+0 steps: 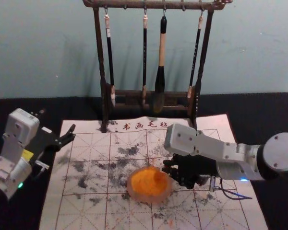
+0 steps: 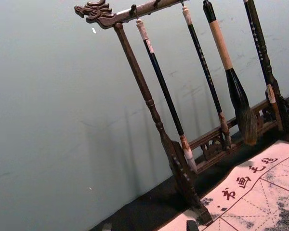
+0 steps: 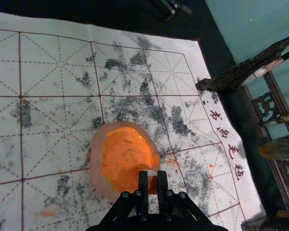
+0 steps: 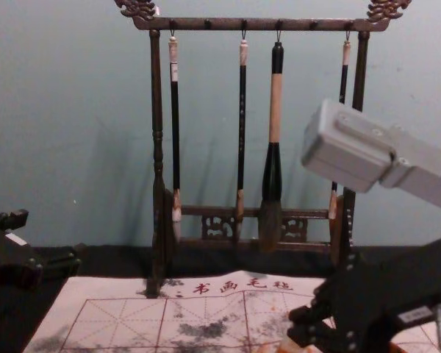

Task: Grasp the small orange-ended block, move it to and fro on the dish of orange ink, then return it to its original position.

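Right gripper: the right gripper (image 1: 165, 166) is at the dish's right side in the head view, its jaws clamped on the small block.
Block: the small block (image 3: 153, 185) sits between the jaws' tips, pale at the top and orange-brown below, at the edge of the ink; the jaws cover much of it, so it seems to meet the ink, though contact is hard to confirm.
Dish: the dish (image 3: 97, 180) is pale and rounded, holding orange ink (image 3: 127, 154) with swirled streaks on its surface.
Mat: the dish rests on a white gridded mat (image 1: 86, 211) with red lines, dark ink smudges, a few orange specks and a row of characters along its far edge.
Left gripper: the left gripper (image 1: 56, 122) is parked near the mat's left edge, its jaws apart.
Rack: a dark wooden rack (image 1: 100, 52) stands upright at the mat's far edge, with its left foot on the mat.
Brushes: four brushes (image 1: 162, 55) hang tip down from the rack, one of them much thicker.
Table: dark-covered table (image 1: 259, 108) under the mat.
Wall: plain, blue-grey wall (image 1: 48, 48) behind the rack.
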Tool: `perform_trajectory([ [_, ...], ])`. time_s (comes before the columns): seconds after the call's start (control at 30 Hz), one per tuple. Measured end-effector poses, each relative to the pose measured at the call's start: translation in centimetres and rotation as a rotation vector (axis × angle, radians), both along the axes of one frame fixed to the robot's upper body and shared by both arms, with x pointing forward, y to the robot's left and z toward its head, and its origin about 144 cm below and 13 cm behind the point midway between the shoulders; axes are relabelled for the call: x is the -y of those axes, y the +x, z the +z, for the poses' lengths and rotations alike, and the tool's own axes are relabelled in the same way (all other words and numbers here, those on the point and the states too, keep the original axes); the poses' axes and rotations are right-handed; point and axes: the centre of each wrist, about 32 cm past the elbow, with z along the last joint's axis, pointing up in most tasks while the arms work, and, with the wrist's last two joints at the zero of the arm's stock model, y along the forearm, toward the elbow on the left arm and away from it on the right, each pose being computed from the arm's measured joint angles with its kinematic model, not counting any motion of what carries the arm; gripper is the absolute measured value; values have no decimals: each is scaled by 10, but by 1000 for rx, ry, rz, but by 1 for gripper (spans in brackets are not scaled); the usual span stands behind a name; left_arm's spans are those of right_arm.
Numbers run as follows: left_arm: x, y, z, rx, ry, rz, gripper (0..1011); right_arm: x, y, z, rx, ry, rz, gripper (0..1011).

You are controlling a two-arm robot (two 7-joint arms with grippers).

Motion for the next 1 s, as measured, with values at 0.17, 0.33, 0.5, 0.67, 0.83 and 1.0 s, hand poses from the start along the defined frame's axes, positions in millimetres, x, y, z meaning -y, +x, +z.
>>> perform_trajectory([
  [0.17, 0, 0, 0, 0, 0, 0, 1001, 4, -6, 2, -2, 8, 6, 84],
  [0.33, 0, 0, 0, 0, 0, 0, 1001, 8, -8, 6, 2, 31, 0, 84],
  [0.5, 0, 0, 0, 0, 0, 0, 1001, 12, -10, 8, 5, 54, -10, 84],
  [0.67, 0, 0, 0, 0, 0, 0, 1001, 18, -12, 12, 9, 80, -29, 84],
  [0.83, 0, 0, 0, 0, 0, 0, 1001, 28, -14, 18, 16, 102, -59, 84],
  [1.0, 0, 0, 0, 0, 0, 0, 1001, 41, -18, 24, 26, 119, -100, 84],
])
